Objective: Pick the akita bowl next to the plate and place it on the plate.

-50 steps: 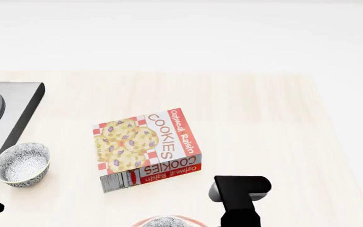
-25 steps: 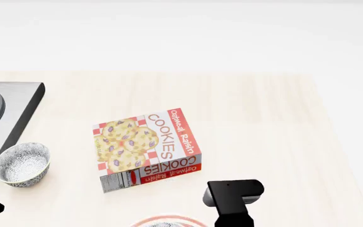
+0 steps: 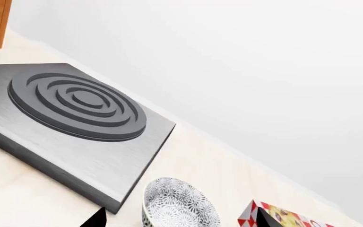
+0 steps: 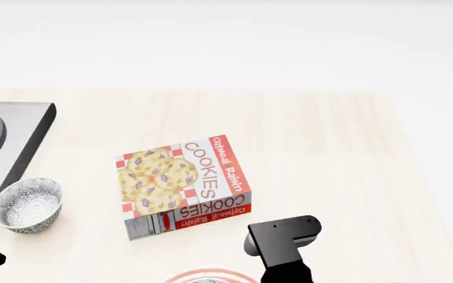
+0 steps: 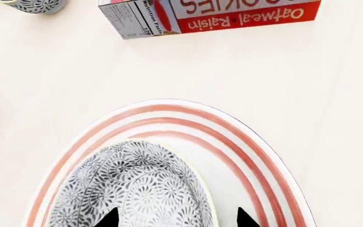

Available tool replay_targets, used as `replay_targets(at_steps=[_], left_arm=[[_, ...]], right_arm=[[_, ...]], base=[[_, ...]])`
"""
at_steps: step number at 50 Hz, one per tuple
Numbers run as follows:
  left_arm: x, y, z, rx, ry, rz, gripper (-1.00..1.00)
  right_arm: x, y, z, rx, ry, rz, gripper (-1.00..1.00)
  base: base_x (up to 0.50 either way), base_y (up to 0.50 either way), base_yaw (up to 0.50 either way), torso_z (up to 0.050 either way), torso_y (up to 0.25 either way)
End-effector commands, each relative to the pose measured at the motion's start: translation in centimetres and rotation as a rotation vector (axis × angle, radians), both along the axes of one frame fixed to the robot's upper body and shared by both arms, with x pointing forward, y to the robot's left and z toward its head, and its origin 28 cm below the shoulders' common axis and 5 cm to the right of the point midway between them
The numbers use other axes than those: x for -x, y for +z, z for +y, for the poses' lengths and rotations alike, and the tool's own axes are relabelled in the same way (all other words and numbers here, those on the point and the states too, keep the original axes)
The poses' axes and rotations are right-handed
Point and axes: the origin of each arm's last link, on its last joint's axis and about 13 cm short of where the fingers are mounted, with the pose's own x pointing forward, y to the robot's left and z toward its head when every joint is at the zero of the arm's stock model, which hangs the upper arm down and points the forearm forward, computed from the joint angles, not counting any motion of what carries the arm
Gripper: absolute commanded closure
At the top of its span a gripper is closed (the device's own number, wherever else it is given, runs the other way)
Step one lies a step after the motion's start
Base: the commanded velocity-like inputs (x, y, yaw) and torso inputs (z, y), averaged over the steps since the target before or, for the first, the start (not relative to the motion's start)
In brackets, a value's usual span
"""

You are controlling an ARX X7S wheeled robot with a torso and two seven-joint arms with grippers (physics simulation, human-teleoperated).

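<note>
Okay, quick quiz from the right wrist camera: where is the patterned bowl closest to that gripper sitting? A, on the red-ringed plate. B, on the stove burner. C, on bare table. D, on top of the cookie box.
A: the akita bowl sits inside the plate's red rings.

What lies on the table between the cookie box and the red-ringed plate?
Nothing: the right wrist view shows only bare table between the cookie box and the plate, which holds the akita bowl.
</note>
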Motion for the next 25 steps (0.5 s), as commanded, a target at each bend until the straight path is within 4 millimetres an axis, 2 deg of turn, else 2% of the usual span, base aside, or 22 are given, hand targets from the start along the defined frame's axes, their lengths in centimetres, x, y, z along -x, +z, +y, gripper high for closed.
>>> replay_targets(at_steps=[1, 5, 9, 18, 25], left_arm=[[0.0, 0.1, 0.0, 0.001, 0.000, 0.000, -1.00], [0.1, 0.2, -0.1, -0.001, 0.000, 0.000, -1.00], [0.0, 0.1, 0.0, 0.000, 0.000, 0.001, -1.00], [0.1, 0.1, 0.0, 0.000, 0.000, 0.000, -1.00], [0.1, 0.2, 0.0, -0.001, 0.000, 0.000, -1.00]], right_arm=[[0.6, 2.2, 0.0, 0.022, 0.038, -0.078, -1.00], [0.8, 4.0, -0.1, 0.026, 0.035, -0.126, -1.00], [1.1, 4.9, -0.2, 0.039, 0.038, -0.160, -1.00], [1.5, 5.8, -0.1, 0.053, 0.023, -0.212, -1.00], [2.7, 6.5, 0.1, 0.041, 0.013, -0.294, -1.00]], base=[[0.00, 0.00, 0.00, 0.000, 0.000], [0.00, 0.00, 0.00, 0.000, 0.000], [0.00, 0.00, 0.00, 0.000, 0.000], [0.00, 0.00, 0.00, 0.000, 0.000], [0.00, 0.00, 0.00, 0.000, 0.000]])
